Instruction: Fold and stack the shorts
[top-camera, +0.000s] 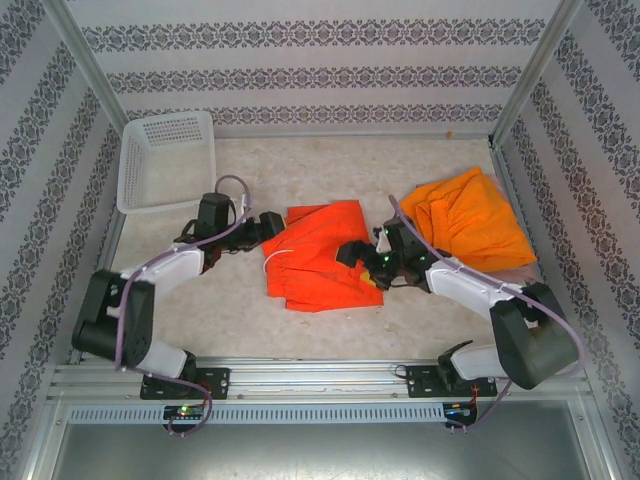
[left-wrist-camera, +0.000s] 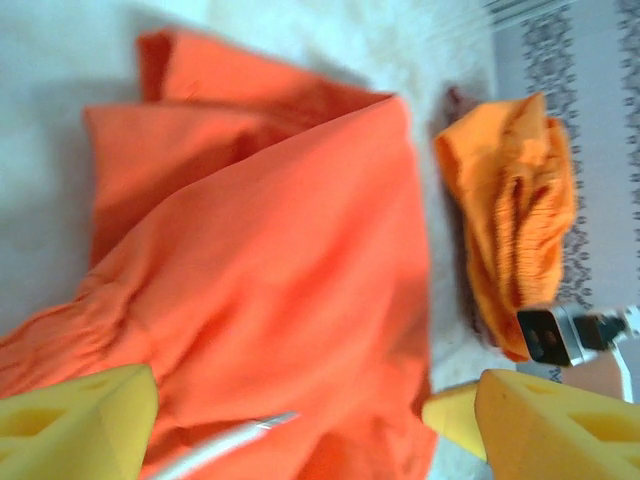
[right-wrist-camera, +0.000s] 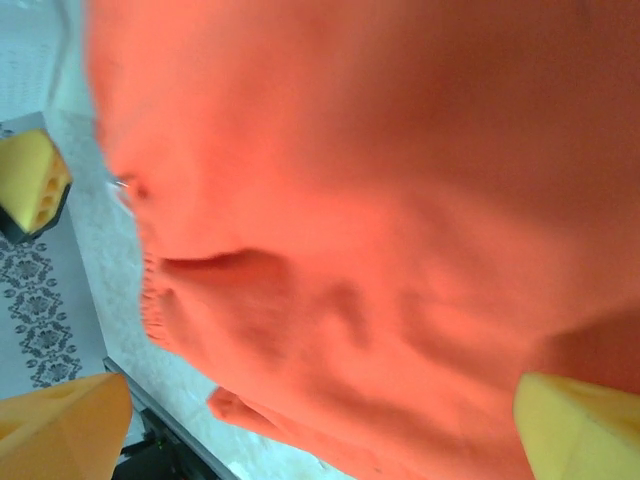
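**Bracketing the red-orange shorts: fold not yet closed**

Position noted: the red-orange shorts lie crumpled and partly doubled over at the middle of the table, directly between the 2 grippers. The left gripper is seen at the cloth's left edge, the right gripper at its right edge. Neither arm is judged clearly nearer.

Fingers: in the left wrist view the left gripper's yellow fingers are spread wide, with cloth and the white drawstring lying between them and nothing pinched. In the right wrist view the right gripper's fingers are likewise set fully apart over the fabric.

Orientation: the gathered waistband is placed toward the left, near side, so the legs run away toward the right (outline is nearly as broad as deep, so the long axis is only weakly defined).

Stack site: the lighter orange shorts are found well to the right, with a strip of dusty pink shorts showing beneath. The basket sits far left, apart.

Judgement: the next fold turns on a left-right approach, each gripper closing on its own edge.
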